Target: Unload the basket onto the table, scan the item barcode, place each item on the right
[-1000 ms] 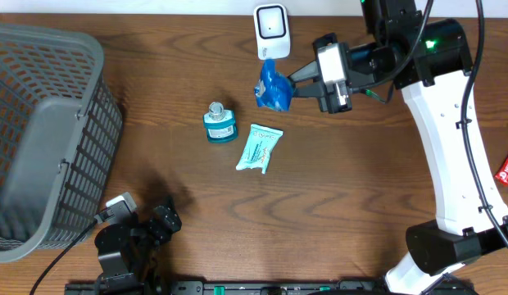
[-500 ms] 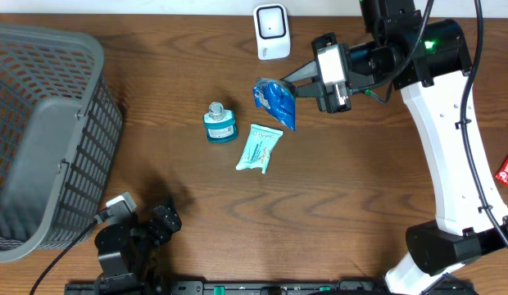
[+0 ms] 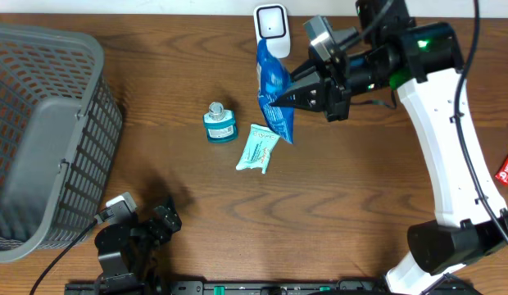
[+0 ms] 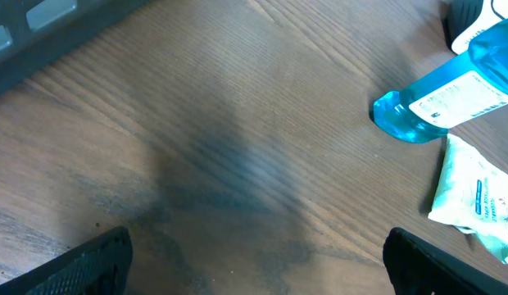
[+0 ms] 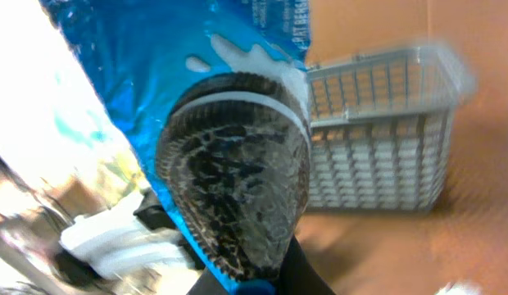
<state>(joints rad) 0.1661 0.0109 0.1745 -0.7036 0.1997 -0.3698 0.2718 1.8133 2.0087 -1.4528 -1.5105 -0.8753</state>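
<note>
Crinkly blue pouch (image 3: pixel 273 90) now raised, unfurled long beside white scanner (image 3: pixel 271 29), pinched in rt claw (image 3: pixel 278 100) (lt claw (image 4: pixel 262 270) wide apart).

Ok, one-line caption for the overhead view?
Right pincer holds a blue packet near the white scanner; teal bottle and white sachet rest nearby.

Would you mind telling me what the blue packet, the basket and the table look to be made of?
The blue packet looks like thin glossy plastic film, crinkled with highlights. The basket seems moulded plastic, matte grey lattice. The table shows brown grain: wood or laminate, I cannot tell.
</note>
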